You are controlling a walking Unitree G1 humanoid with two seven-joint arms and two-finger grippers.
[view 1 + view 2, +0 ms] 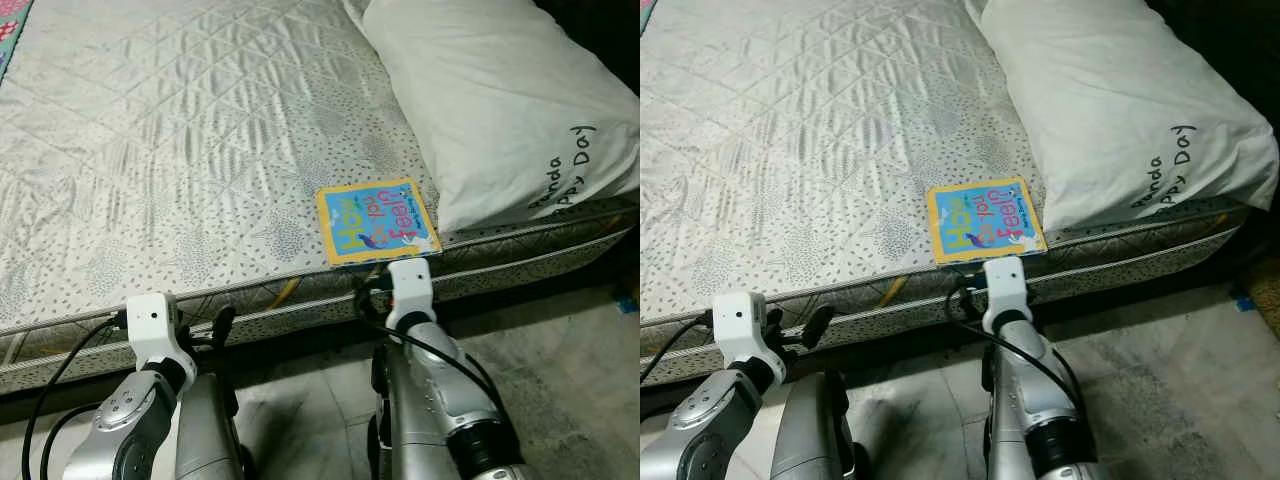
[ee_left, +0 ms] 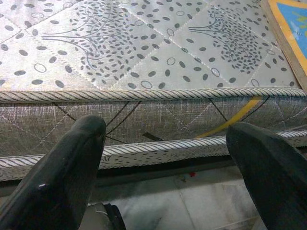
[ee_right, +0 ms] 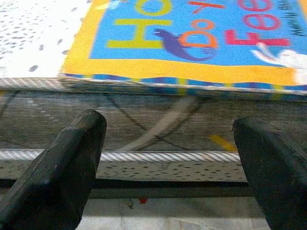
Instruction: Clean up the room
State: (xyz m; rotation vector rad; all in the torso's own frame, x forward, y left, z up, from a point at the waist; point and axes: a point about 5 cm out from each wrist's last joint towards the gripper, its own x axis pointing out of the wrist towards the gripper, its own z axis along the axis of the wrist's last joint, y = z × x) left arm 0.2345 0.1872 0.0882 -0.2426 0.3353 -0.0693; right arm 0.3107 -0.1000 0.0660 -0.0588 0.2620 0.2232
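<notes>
A blue and yellow children's book (image 1: 377,221) lies flat at the near edge of the quilted mattress (image 1: 180,150), just left of a white pillow (image 1: 500,100). My right gripper (image 3: 175,158) is open, held just below and in front of the book (image 3: 192,43), level with the mattress side. Its white wrist (image 1: 409,285) sits right under the book. My left gripper (image 2: 168,163) is open too, facing the mattress edge further left, with its wrist (image 1: 152,322) low beside the bed. The book's corner (image 2: 292,28) shows in the left wrist view.
The white pillow carries black lettering (image 1: 570,170) on its near side. Grey tiled floor (image 1: 560,370) runs along the bed's front. A patterned cloth (image 1: 12,25) peeks in at the bed's far left corner. Black cables (image 1: 60,390) trail from my left arm.
</notes>
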